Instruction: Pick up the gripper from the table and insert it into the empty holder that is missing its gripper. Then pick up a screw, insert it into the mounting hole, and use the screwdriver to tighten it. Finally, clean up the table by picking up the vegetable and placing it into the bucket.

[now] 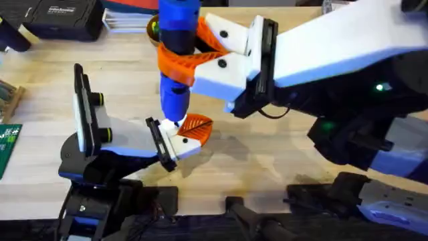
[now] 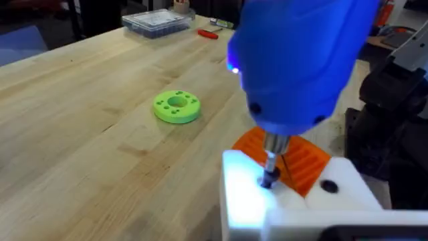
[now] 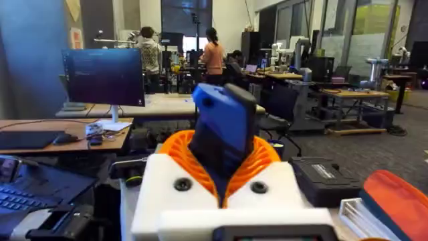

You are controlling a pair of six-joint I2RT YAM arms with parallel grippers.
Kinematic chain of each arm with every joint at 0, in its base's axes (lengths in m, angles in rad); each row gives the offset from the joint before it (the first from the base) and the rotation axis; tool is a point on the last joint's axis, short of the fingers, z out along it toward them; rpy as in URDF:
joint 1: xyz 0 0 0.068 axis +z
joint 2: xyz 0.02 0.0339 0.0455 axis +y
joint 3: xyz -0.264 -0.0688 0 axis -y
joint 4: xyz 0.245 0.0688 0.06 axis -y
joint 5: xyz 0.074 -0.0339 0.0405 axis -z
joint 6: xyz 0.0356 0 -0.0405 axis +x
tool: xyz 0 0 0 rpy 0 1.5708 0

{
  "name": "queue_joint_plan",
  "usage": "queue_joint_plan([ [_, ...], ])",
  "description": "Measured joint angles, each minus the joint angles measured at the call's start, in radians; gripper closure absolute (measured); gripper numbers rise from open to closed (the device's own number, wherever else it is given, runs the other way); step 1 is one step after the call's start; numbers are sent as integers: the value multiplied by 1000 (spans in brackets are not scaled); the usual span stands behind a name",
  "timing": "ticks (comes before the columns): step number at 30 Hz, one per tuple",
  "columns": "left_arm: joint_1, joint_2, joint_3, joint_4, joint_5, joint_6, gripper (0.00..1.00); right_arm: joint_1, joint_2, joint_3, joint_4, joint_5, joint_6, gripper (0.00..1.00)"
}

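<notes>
Pale wooden table (image 1: 281, 167) lay beneath: the right gripper (image 1: 200, 50) clamped the screwdriver (image 1: 177, 40), tip seated in the holder (image 1: 175, 137) where the gripper (image 1: 197, 127) already sat (tightening apparently underway). Left gripper was closed. Vegetable cleanup remained.

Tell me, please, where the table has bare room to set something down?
Bare wood lies around the green disc, toward the clear parts box. It is crowded where the right gripper holds the screwdriver onto the holder.
</notes>
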Motion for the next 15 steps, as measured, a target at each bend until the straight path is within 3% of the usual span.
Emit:
queue_joint_plan([
  [15,0,0,0,0,0,0,992,0,0,0,-21,0,0,976],
])
